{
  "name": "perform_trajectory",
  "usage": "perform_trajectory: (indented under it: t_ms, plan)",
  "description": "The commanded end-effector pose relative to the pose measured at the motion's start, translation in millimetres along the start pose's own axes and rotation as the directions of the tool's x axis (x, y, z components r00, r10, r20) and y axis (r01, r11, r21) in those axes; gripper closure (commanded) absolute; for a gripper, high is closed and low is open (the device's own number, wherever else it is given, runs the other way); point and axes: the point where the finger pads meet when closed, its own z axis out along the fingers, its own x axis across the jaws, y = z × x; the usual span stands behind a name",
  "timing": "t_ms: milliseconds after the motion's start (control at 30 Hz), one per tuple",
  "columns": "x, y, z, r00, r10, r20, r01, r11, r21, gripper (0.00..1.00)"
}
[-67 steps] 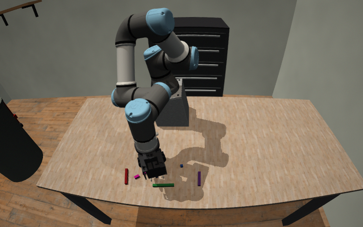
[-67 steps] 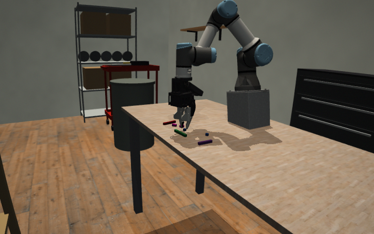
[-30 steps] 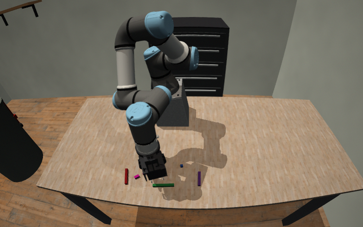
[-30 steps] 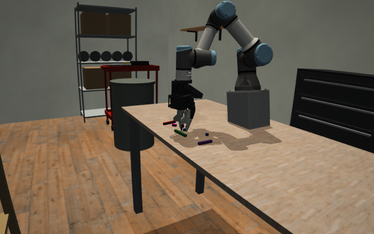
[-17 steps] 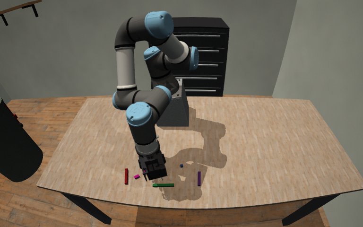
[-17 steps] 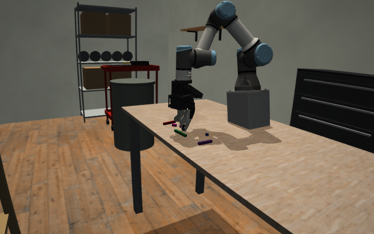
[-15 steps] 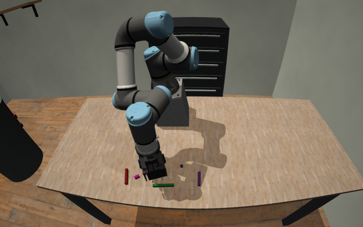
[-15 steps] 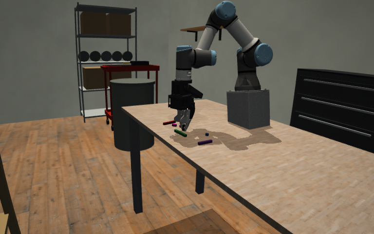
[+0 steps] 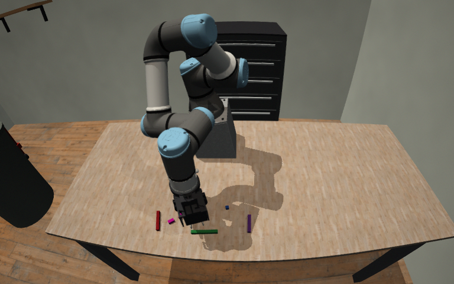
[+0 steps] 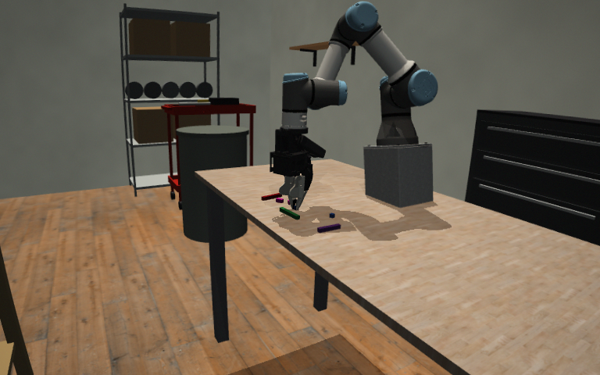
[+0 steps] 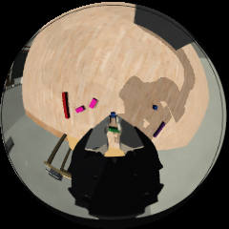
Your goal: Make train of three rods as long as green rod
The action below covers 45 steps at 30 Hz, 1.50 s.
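Note:
The green rod (image 9: 204,231) lies flat near the table's front edge; it also shows in the exterior view (image 10: 289,212). My gripper (image 9: 190,225) is down at the table just behind the green rod's left end. It is shut on a small blue rod (image 11: 113,114), seen at the fingertips in the wrist view. A second blue rod (image 9: 227,207) lies to the right. The purple rod (image 9: 249,223) lies further right. One magenta rod (image 9: 171,220) lies left of the gripper, and another (image 11: 93,102) is close beside it. The red rod (image 9: 157,220) lies furthest left.
The arm's grey base block (image 9: 217,134) stands at the back middle of the table. A black drawer cabinet (image 9: 254,67) stands behind the table, and a dark round bin (image 10: 212,176) beside its left end. The front table edge is close to the rods.

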Motion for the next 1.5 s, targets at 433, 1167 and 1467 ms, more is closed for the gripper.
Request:
perform_trajectory:
  t_ms: [433,1167,1467]
  plan:
    - [-0.2,0.5,-0.2,1.0,0.0,0.0,0.0,1.0,-0.002,1.0]
    - [-0.5,1.3,-36.5,1.0,0.0,0.001,0.0,1.0,-0.004,1.0]
    - [-0.6,1.2,-66.7,1.0,0.0,0.002,0.0,1.0,-0.004,1.0]
